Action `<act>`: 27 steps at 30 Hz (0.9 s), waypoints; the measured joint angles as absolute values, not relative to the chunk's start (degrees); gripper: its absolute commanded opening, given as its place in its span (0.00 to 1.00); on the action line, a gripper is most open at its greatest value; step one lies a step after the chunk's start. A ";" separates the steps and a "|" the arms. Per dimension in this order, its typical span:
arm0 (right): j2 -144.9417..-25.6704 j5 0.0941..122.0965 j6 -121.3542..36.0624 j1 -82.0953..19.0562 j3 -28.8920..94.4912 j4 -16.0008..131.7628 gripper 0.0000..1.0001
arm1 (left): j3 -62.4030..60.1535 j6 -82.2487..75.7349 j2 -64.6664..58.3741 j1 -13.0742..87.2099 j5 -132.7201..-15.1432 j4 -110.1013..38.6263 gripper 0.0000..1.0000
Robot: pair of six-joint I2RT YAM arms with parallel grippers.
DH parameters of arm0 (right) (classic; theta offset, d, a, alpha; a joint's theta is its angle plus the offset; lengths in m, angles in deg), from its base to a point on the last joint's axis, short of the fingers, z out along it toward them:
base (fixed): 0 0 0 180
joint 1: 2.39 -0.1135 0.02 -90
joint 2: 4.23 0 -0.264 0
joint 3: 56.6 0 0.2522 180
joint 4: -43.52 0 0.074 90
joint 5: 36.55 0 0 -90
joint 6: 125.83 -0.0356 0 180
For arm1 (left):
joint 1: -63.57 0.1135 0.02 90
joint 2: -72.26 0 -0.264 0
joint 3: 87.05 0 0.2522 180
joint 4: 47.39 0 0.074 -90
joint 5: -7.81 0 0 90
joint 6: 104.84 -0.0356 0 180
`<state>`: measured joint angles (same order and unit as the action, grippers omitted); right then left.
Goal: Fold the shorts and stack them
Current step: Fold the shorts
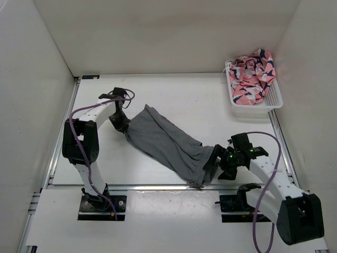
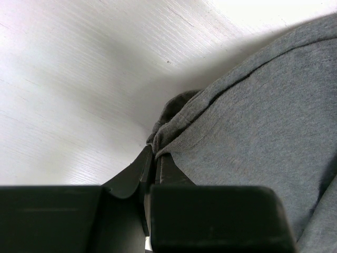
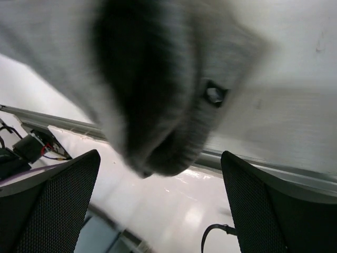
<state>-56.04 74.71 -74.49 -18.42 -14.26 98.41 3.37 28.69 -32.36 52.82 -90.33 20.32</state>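
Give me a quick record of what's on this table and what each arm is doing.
shorts: grey, lying diagonally on the table between the two arms
left gripper: shut on one end of the shorts
right gripper: open at the other end, fingers wide apart
basket: far right corner, holds pink patterned cloth

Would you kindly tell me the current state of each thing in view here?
shorts: not stacked, drawn out in a long diagonal strip between both hands.
left hand: shut on the shorts' far end.
right hand: open, the shorts' near end between its fingers.
pink cloth: crumpled, in the basket.
basket: upright at the far right, holding the cloth.
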 measured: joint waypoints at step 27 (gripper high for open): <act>-93.52 66.71 -66.05 -8.79 6.31 85.54 0.64 | -12.46 29.02 -21.43 56.08 -89.96 19.90 0.13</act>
<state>-93.52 66.71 -66.05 -8.79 6.31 85.54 -12.46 29.02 -21.43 56.08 -89.96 19.90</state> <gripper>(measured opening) 0.426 0.142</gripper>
